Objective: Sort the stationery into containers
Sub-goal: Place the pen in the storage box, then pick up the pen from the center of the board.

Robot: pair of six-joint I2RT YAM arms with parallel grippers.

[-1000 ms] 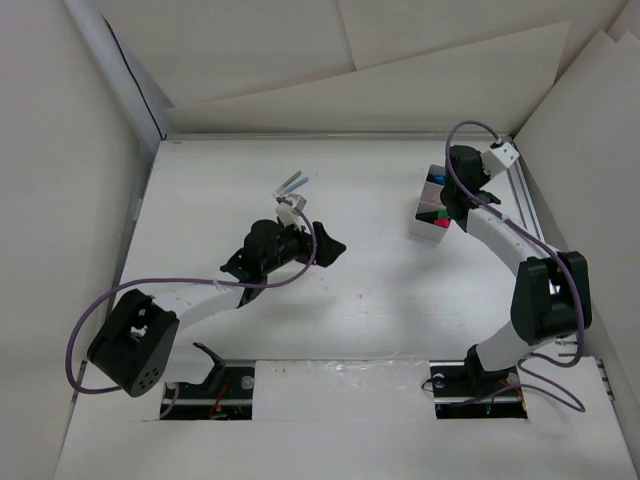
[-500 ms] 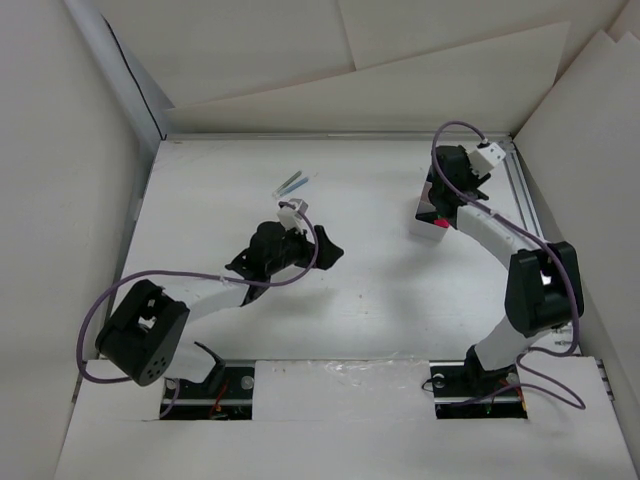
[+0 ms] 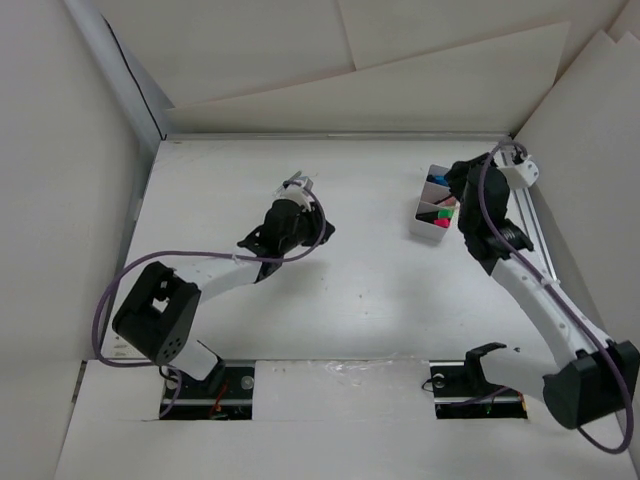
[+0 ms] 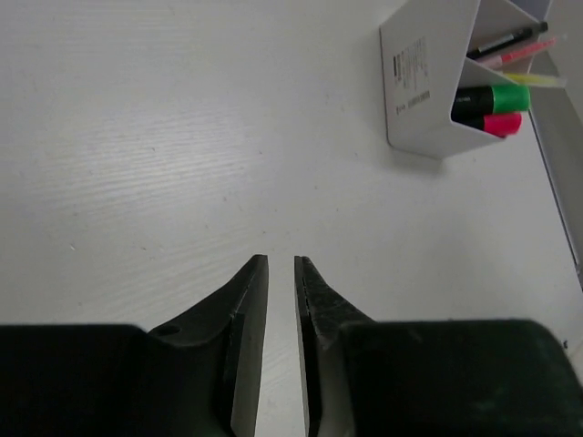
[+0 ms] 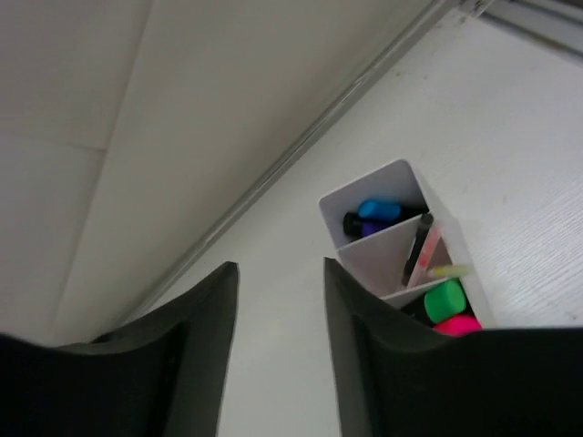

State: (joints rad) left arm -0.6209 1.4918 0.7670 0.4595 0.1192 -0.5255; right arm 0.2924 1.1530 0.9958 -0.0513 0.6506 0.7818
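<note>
The white divided container [image 3: 428, 228] stands at the table's right; it also shows in the left wrist view [image 4: 424, 73] and the right wrist view [image 5: 364, 196]. It holds a blue highlighter [image 5: 378, 209], thin pens [image 5: 421, 248], and a green highlighter [image 5: 444, 299] over a pink one [image 5: 458, 324]. My right gripper [image 3: 458, 195] [image 5: 278, 266] hangs open and empty just right of the container. My left gripper [image 3: 322, 228] [image 4: 281, 261] is at mid-table, its jaws closed to a thin slit. Only bare table shows in that slit. Ends of loose pens show on the table by my left arm.
A metal rail [image 3: 530, 215] runs along the table's right edge close behind the container. White board walls [image 3: 300, 100] enclose the back and sides. The left arm's cable [image 3: 180, 262] loops over the table.
The left arm swung up and back over the spot where two pens lay, and its jaws closed from wide open. The right gripper opened, and its arm drew back to the right of the container.
</note>
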